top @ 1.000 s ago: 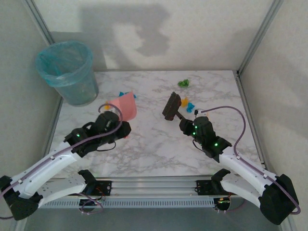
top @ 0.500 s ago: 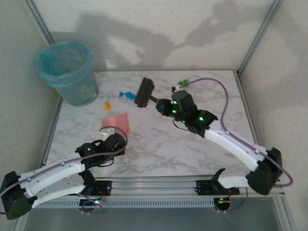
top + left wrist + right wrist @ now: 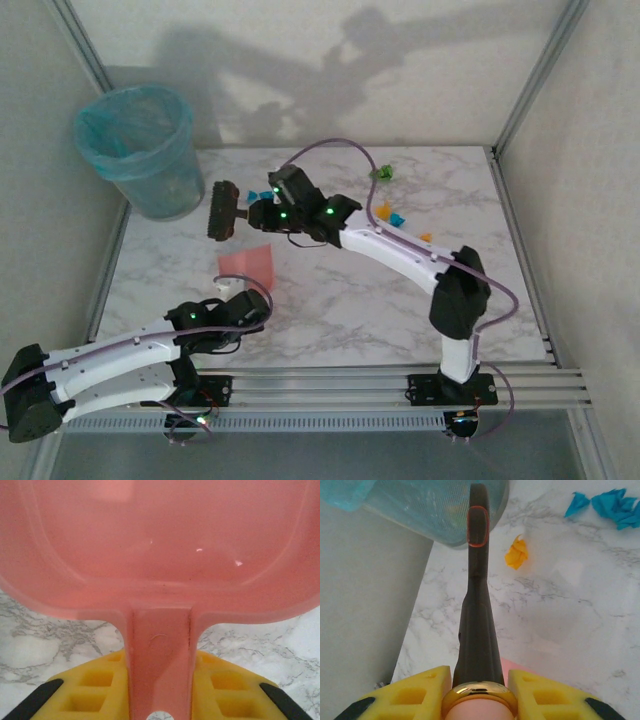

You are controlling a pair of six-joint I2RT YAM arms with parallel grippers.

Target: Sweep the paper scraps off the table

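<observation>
Pink dustpan (image 3: pixel 248 264) side: clamped by the handle in the left gripper (image 3: pixel 160 687), yellow pads (image 3: pixel 95 685) snug on both sides, pan tilted at near left, handle end raised off the table, inside bare as far as the left wrist view reaches. Dark brush (image 3: pixel 221 210) side: gripped by the handle in the right gripper (image 3: pixel 477 692), closed tight on it, arm stretched across to far left, head beside the blue-lined bin (image 3: pixel 140 150); held up in the air above the marble. Progress, judged: early, basically nothing collected; paper scraps (image 3: pixel 383 211) all loose on the table, in two groups well apart. Left group, just right of the brush in the right wrist view: 1 orange wad (image 3: pixel 517 554), plus cyan pieces (image 3: pixel 612 504) bunched together, 2 or 3, hard to split. Right group in the top view: 1 green wad (image 3: pixel 381 174) at far right, 2 orange, 1 cyan wad (image 3: pixel 398 219) between them. Roughly 7 or 8 countable in all. Left to do: sweep the left group toward the pan, then fetch the right group, then presumably tip into the bin. Hardware count: 1 brush, 1 dustpan, 1 bin, 2 arms
</observation>
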